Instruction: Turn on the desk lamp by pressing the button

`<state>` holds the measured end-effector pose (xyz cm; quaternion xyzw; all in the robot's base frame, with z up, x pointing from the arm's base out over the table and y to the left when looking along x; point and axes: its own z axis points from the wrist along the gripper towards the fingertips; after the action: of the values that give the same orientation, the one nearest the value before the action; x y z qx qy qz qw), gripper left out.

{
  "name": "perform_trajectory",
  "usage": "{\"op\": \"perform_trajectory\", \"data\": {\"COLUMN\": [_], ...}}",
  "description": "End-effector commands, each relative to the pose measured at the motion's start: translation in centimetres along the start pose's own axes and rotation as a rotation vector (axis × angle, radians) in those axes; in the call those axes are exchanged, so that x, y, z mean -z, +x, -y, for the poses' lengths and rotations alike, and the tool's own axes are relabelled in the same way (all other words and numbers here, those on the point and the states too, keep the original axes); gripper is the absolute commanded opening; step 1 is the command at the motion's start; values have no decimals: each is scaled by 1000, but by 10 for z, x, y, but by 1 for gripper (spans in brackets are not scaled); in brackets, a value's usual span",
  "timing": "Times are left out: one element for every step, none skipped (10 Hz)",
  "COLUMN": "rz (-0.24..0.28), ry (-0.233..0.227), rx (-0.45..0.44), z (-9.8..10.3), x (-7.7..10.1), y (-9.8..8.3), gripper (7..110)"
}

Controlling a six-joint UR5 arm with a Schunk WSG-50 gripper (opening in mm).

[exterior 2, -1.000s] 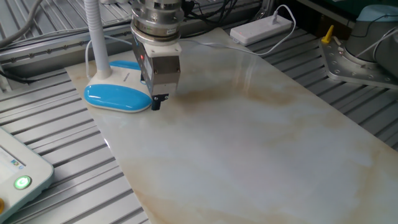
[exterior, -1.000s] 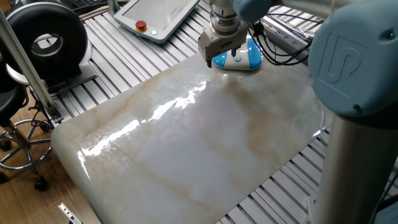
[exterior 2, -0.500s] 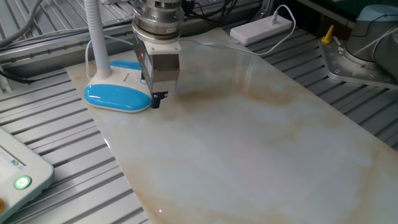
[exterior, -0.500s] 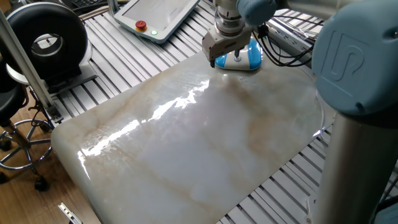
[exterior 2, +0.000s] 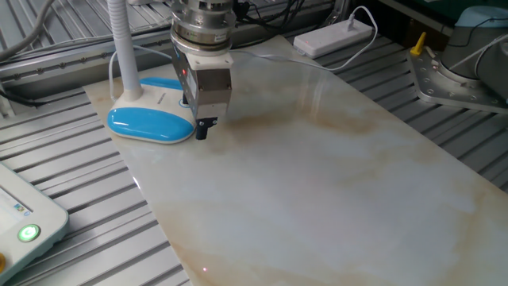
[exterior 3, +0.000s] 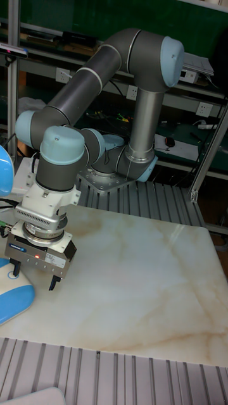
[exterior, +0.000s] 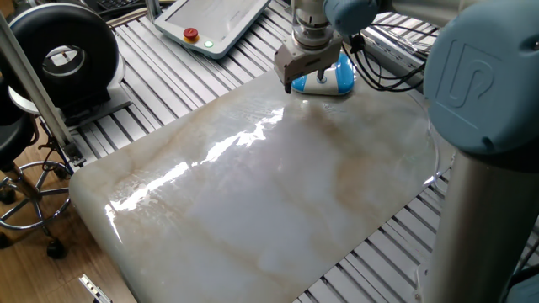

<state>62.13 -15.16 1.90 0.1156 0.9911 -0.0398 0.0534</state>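
Note:
The desk lamp stands at the marble slab's far corner. Its bright-blue and white base (exterior: 339,78) (exterior 2: 151,125) (exterior 3: 12,299) rests on the slab, and the slim white neck (exterior 2: 119,40) rises out of view. I can make out the round button on the white top of the base, beside my gripper. My gripper (exterior: 303,80) (exterior 2: 201,129) (exterior 3: 35,276) points straight down right beside the base, low over the slab. The tall fixed view shows its two dark fingertips (exterior 3: 54,282) apart, with nothing between them, so it is open.
The marble slab (exterior: 278,194) lies on a slatted aluminium table. A white pendant (exterior: 210,21) with a red button sits beyond the slab's corner. A white power strip (exterior 2: 333,36), a black round device (exterior: 59,55) and the arm's own column (exterior: 488,168) surround the slab.
The gripper has shifted a little toward the lamp base, away from the slab's middle, over the first half second. It has hardly moved since.

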Motion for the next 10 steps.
{"op": "perform_trajectory", "data": {"rz": [3, 5, 6, 6, 5, 4, 9, 14, 26, 45], "ry": [-19, -18, -16, -16, -18, -23, -26, -26, 3, 116], "rx": [-1, -1, -1, 1, 0, -5, -6, -5, 2, 18], "z": [1, 3, 3, 3, 2, 1, 0, -1, -2, -3], "x": [-3, -4, -4, -5, -7, -11, -15, -15, -12, 1], "y": [1, 1, 1, 1, 1, 1, 0, 0, -1, -1], "gripper": [88, 88, 88, 88, 88, 88, 88, 88, 88, 88]}}
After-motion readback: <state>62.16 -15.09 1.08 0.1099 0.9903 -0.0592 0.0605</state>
